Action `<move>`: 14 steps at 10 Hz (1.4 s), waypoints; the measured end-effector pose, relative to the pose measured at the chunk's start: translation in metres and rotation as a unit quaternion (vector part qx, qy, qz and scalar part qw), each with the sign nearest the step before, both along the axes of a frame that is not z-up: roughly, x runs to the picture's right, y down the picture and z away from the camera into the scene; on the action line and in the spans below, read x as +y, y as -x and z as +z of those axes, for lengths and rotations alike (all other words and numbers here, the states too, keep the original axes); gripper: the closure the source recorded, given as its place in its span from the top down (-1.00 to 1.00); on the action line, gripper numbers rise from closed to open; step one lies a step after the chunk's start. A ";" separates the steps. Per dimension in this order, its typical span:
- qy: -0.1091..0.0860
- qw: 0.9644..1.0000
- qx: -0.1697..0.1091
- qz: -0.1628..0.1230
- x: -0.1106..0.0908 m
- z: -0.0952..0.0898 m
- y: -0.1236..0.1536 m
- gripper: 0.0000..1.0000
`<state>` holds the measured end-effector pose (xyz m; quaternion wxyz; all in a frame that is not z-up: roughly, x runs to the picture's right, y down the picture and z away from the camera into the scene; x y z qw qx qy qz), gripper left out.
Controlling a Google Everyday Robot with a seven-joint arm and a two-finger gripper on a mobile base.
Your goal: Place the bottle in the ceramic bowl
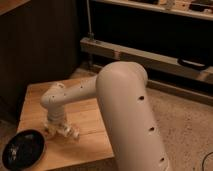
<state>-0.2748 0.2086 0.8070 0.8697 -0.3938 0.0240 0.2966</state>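
Observation:
A small white bottle [69,131] lies on its side on the wooden table [85,117], near the front edge. My gripper [54,128] hangs from the white arm straight down onto the table, right at the bottle's left end. Whether it grips the bottle cannot be made out. The ceramic bowl [22,149], round and glossy black, rests on the table's front left corner, a short way left of and below the gripper. Nothing shows inside the bowl.
The thick white arm [127,115] fills the right foreground and hides the table's right side. A dark wall stands behind the table, and a low metal rail [145,56] with shelving runs along the back right. Speckled floor [185,120] lies to the right.

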 end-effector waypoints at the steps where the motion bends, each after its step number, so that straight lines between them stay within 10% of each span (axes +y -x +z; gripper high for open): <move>1: 0.005 1.000 0.003 0.000 0.003 0.002 -0.001 -0.13; 5: 0.019 0.999 0.033 -0.021 0.009 0.009 -0.007 -0.97; 10: -0.006 0.999 0.035 -0.017 -0.012 -0.001 -0.005 -1.00; 14: -0.060 0.998 0.011 0.013 -0.092 -0.051 0.006 -1.00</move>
